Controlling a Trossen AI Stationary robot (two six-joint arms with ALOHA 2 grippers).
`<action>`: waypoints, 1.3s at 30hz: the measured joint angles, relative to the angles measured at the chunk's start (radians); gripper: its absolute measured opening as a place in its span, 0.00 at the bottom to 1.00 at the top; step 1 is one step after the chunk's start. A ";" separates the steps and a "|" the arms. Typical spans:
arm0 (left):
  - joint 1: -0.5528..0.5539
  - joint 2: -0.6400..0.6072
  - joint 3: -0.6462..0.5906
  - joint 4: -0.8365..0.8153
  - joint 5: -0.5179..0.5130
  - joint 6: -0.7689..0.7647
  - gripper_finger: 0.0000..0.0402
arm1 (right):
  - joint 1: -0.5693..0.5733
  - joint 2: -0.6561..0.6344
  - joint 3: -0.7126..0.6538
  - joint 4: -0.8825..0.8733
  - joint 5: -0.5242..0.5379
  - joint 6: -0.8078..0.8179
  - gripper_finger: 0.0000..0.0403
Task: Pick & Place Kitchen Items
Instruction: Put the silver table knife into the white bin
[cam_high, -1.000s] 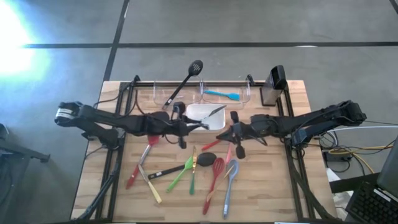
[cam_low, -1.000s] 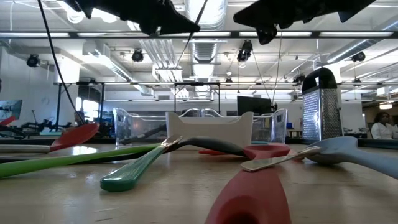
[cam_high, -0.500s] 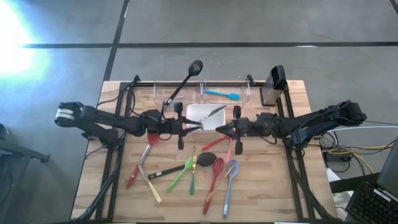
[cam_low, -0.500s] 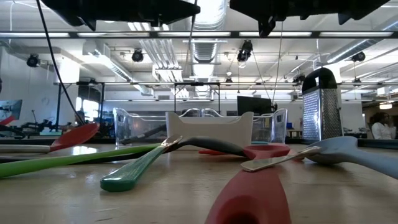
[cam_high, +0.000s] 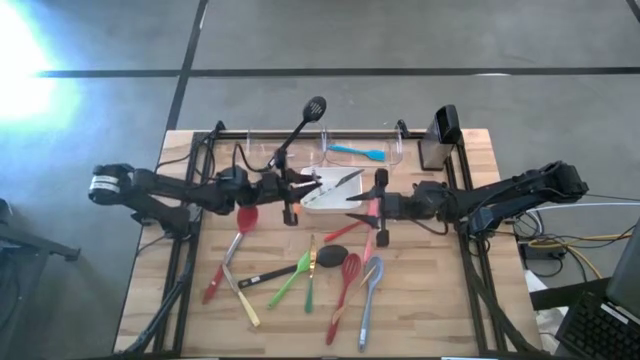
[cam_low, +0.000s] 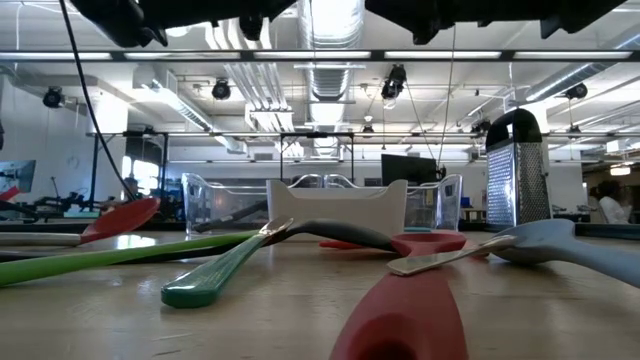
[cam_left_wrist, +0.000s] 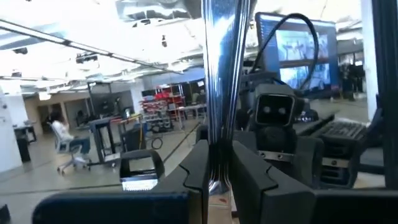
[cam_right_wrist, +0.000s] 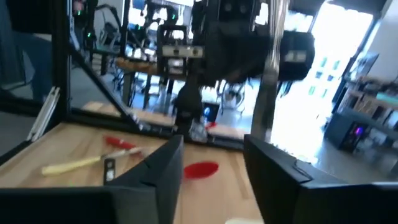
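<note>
The left tool (cam_high: 283, 190) is clamped on a shiny metal utensil, which it holds upright above the white dish; the head of a black slotted spoon (cam_high: 300, 128) points beyond the clear bins (cam_high: 395, 150). The right tool (cam_high: 376, 212) hangs over the middle with its fingers (cam_right_wrist: 158, 174) apart and holds nothing. A thin silver utensil lies on the white dish (cam_high: 320, 180). The other utensils (cam_high: 300, 275) lie toward the near edge.
</note>
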 joint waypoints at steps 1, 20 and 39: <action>0.007 0.000 0.000 0.000 0.033 0.009 0.11 | 0.000 0.010 0.000 0.019 0.000 -0.008 0.44; 0.231 0.048 0.072 -0.008 1.076 -0.176 0.11 | -0.085 0.219 0.270 -0.179 -0.402 0.165 0.48; 0.235 0.086 0.109 -0.008 1.221 -0.214 0.11 | -0.109 0.415 0.585 -0.380 -0.492 0.074 0.45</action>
